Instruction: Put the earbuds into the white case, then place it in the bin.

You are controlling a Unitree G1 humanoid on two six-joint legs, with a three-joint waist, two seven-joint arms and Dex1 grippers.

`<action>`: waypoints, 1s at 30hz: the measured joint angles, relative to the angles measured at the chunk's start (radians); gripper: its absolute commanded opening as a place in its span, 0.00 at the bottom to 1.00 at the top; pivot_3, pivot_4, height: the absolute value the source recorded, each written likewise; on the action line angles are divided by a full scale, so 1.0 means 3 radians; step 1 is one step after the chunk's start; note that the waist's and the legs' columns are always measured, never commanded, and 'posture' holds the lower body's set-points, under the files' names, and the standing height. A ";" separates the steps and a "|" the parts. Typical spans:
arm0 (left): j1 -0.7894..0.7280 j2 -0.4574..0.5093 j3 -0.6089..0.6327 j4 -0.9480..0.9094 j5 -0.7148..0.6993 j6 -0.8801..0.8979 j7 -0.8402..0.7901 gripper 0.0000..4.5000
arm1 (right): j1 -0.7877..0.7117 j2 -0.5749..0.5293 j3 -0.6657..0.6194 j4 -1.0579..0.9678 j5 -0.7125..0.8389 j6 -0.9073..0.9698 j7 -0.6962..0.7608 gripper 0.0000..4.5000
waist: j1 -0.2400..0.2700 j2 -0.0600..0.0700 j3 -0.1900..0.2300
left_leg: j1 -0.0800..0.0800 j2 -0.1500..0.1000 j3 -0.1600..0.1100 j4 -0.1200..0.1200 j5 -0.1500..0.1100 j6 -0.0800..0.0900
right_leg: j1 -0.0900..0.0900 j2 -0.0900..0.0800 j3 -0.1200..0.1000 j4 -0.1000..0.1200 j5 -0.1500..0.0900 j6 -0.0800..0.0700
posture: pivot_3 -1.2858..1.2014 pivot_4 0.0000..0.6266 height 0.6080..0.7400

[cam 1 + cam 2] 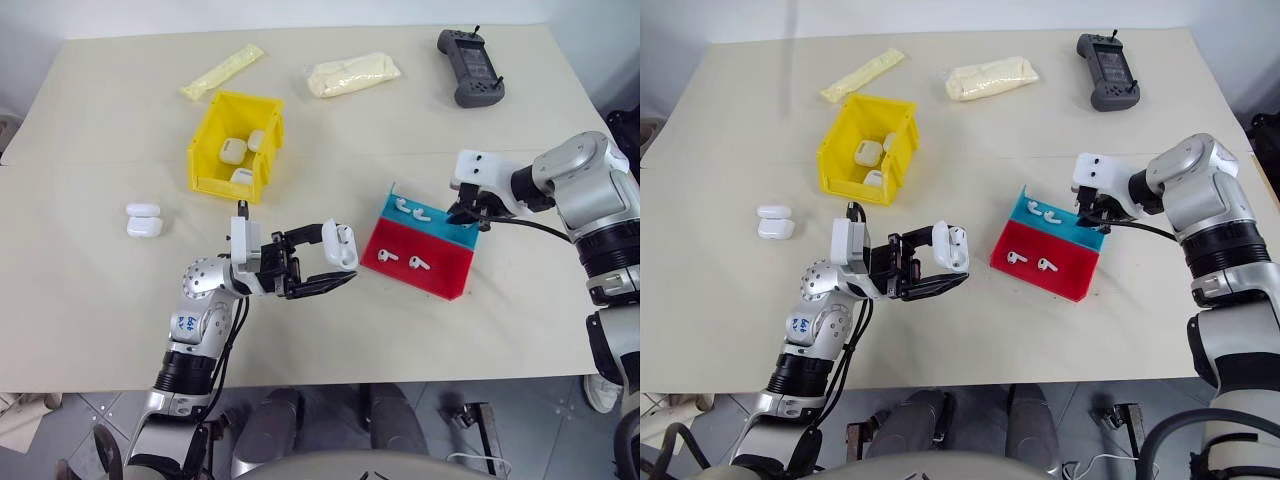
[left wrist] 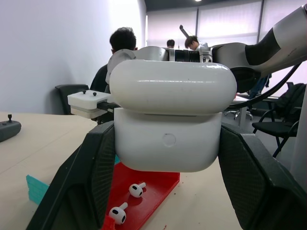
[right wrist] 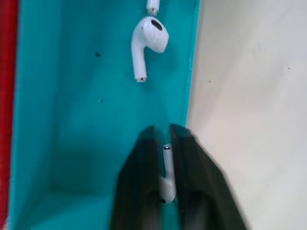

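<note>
Bright even overhead light, soft shadows; right wrist view fingers (image 3: 144, 191) blurred.

The white case (image 2: 172, 120) is glossy, smooth plastic, catching highlights on its lid. Beside it, the earbuds (image 2: 136, 189) share that shiny white finish on the tray (image 1: 425, 270), a matt red-and-blue plastic. The bin (image 1: 215, 130) looks like smooth yellow plastic; the bench (image 1: 100, 300) is matt beige.
</note>
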 measured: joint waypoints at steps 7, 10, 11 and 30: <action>0.0000 -0.0015 -0.0001 0.0003 0.0001 0.0000 -0.0002 0.62 | -0.0086 0.0117 -0.0046 -0.0033 0.0073 0.0260 0.0075 0.55 | -0.0023 0.0000 0.0000 | 0.0000 0.0001 0.0000 -0.0001 0.0000 0.0000 | 0.0000 0.0000 0.0000 0.0001 0.0000 0.0000 | 0.52 0.24 1.00; 0.0000 -0.0021 -0.0003 0.0004 0.0001 -0.0001 -0.0001 0.62 | -0.0086 0.0212 -0.0046 -0.0115 0.0093 0.0431 0.0083 0.55 | -0.0048 0.0000 0.0000 | 0.0000 0.0001 -0.0001 -0.0001 0.0000 0.0000 | -0.0001 0.0000 0.0000 0.0003 0.0000 -0.0001 | 0.52 0.24 1.00; 0.0000 -0.0020 -0.0002 0.0005 0.0001 -0.0001 -0.0001 0.62 | -0.0085 0.0245 -0.0046 -0.0141 0.0093 0.0476 0.0080 0.55 | -0.0058 0.0000 0.0000 | 0.0000 0.0001 -0.0001 -0.0001 0.0000 0.0000 | -0.0001 0.0000 -0.0001 0.0003 0.0000 -0.0001 | 0.52 0.24 1.00; 0.0002 -0.0027 -0.0007 0.0003 0.0009 -0.0003 0.0039 0.62 | -0.0086 0.0479 0.0008 -0.0116 0.0040 0.0474 -0.0054 0.55 | -0.0078 0.0001 0.0000 | 0.0000 0.0000 -0.0001 -0.0001 0.0000 0.0000 | -0.0003 -0.0001 -0.0001 0.0006 -0.0001 -0.0001 | 0.52 0.24 1.00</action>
